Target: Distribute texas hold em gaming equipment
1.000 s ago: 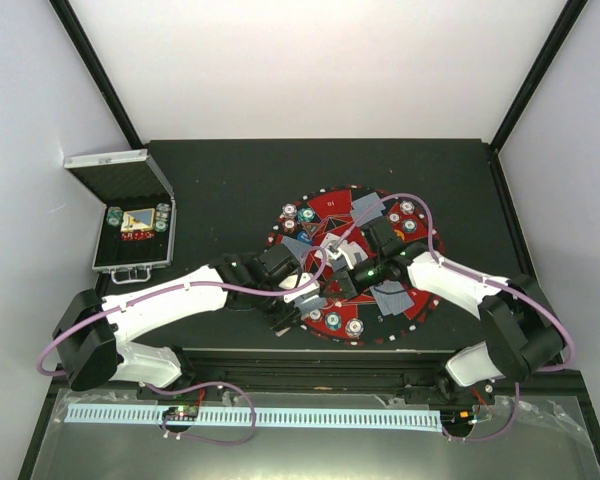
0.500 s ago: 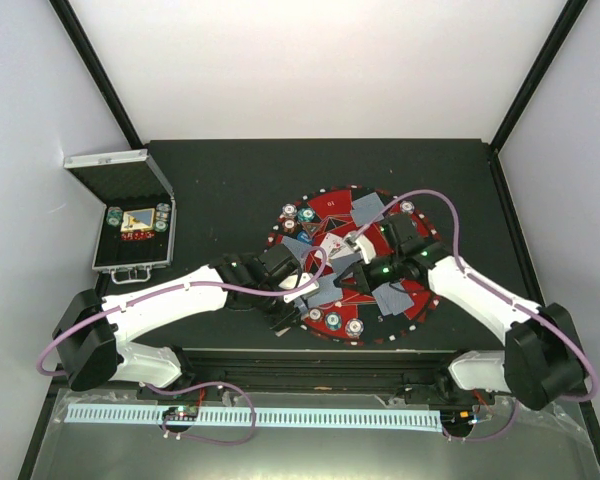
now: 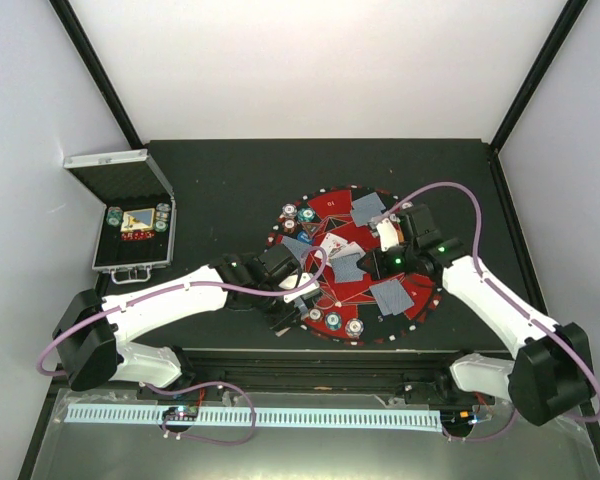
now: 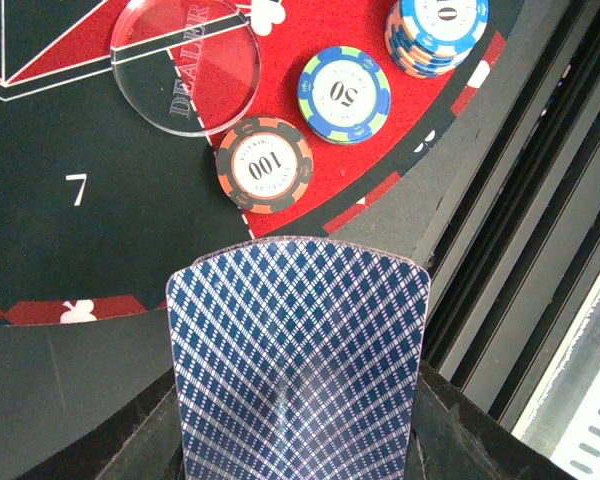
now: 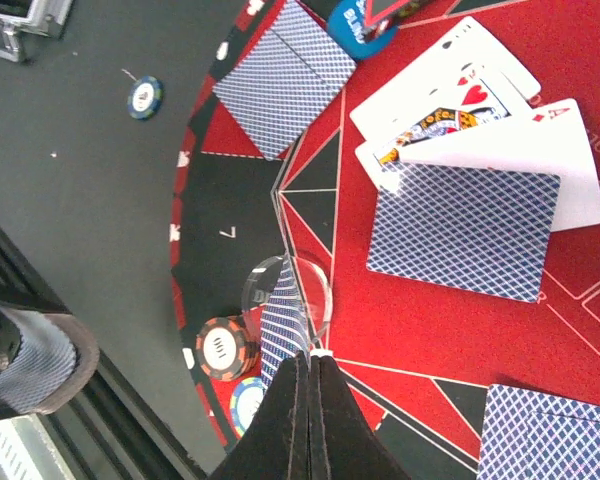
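- My left hand (image 4: 300, 425) is clamped on a bowed blue diamond-backed card (image 4: 298, 340), one finger on each long edge; it hangs over the near-left rim of the large round red-and-black mat (image 3: 332, 204); I cannot tell whether it is one card or several.
- Just inside that rim lies an orange-red poker chip marked 100 (image 4: 265, 165); a blue-and-green chip marked 50 (image 4: 344, 95) sits just beside it; a short stack of blue-and-white chips (image 4: 436, 30) stands further along the rim.
- A clear round dealer disc (image 4: 185, 65) lies flat on the mat, just beside the 100 chip.
- My right hand (image 5: 306, 365) has its fingers pressed together, pinching a single blue-backed card (image 5: 280, 320) seen edge-on; it is over the far-right part of the mat.
- Near the mat's middle a face-down blue-backed card (image 5: 465, 230) overlaps some white face-up cards (image 5: 450, 80).
- A lone dark-blue chip (image 5: 144, 97) rests on the black table (image 3: 230, 180), outside the mat's rim.
- The open silver metal case (image 3: 118, 176) stands well apart, left of the mat.
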`<state>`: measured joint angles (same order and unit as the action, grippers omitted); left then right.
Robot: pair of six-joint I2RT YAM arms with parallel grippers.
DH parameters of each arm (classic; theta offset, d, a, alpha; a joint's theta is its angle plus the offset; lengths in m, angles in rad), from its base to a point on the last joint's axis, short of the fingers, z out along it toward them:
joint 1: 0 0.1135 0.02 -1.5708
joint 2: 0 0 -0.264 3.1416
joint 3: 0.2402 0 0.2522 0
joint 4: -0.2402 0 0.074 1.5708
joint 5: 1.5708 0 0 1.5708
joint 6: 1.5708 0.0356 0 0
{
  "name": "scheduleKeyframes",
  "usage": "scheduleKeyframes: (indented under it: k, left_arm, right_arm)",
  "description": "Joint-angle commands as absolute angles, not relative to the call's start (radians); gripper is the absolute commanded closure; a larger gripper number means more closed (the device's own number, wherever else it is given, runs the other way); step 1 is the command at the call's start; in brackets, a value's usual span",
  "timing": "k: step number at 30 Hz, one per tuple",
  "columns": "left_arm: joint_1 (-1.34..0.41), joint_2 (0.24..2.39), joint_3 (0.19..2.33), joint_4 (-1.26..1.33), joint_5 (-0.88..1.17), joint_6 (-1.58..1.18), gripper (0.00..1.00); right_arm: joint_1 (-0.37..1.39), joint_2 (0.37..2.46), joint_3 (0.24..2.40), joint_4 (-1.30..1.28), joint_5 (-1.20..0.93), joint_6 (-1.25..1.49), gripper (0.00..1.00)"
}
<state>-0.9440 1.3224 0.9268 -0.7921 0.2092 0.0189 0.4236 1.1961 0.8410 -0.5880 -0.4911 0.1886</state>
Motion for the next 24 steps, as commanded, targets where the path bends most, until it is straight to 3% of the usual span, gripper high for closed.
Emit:
scheduleKeyframes:
  k: [1, 24]
  left_arm:
    - [-0.950, 1.307, 0.945, -0.784, 0.206, 0.024, 0.50]
    - [-0.950, 1.315, 0.946, -0.783, 0.205, 0.023, 0.50]
  right_arm:
    - [0.415, 1.256, 0.860, -0.549, -0.444, 0.208, 0.99]
    - [0.324, 1.575, 0.849, -0.416, -0.539, 0.196, 0.99]
